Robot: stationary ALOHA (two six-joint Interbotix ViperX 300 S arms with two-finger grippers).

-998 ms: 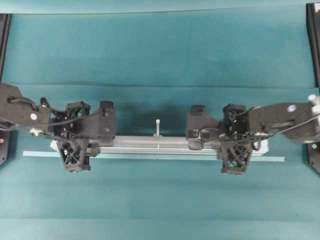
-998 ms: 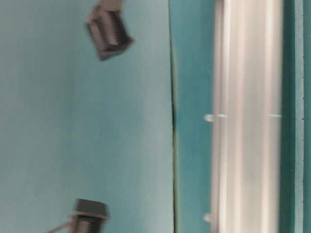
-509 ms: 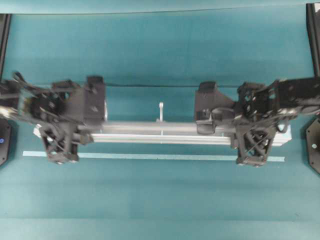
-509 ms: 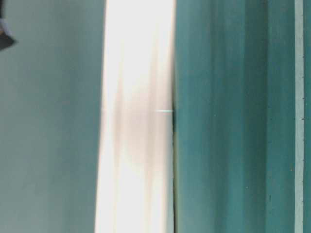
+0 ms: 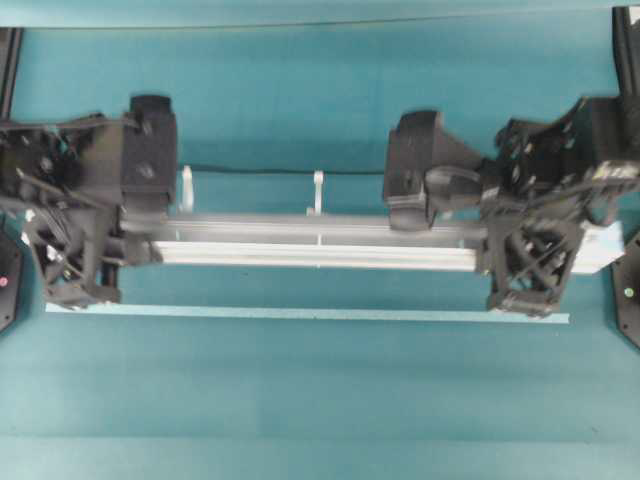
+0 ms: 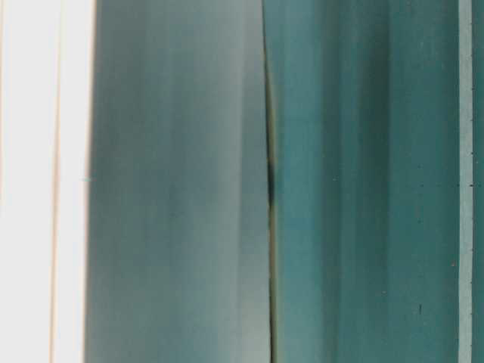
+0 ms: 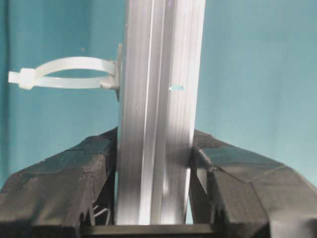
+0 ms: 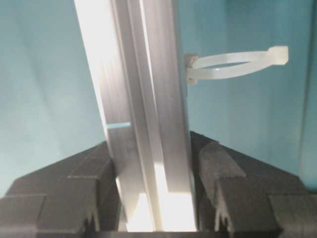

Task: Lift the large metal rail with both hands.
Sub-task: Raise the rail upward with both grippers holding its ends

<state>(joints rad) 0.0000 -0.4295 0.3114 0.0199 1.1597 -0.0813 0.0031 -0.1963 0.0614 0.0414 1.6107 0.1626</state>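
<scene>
The large metal rail (image 5: 320, 243), a long grooved silver bar, hangs level above the teal table with both hands on it. My left gripper (image 5: 85, 240) is shut on its left end and my right gripper (image 5: 535, 235) on its right end. Two white upright tabs (image 5: 318, 192) show along its far edge. In the left wrist view the rail (image 7: 158, 99) runs between my left gripper's (image 7: 154, 144) black fingers (image 7: 94, 158), which press both its sides. The right wrist view shows the rail (image 8: 143, 99) clamped the same way in my right gripper (image 8: 148, 148). At table level the rail (image 6: 45, 181) is a bright blur.
A thin pale tape strip (image 5: 300, 315) lies flat on the table in front of the rail, also seen as a strip (image 6: 465, 181) at table level. White zip-tie loops (image 7: 64, 74) (image 8: 233, 62) stick out from the rail. Black arm bases (image 5: 630, 300) stand at both table sides.
Both grippers have risen with the rail held between them. It left the table beside the tape strip and now looks larger and farther from the strip in the overhead view.
</scene>
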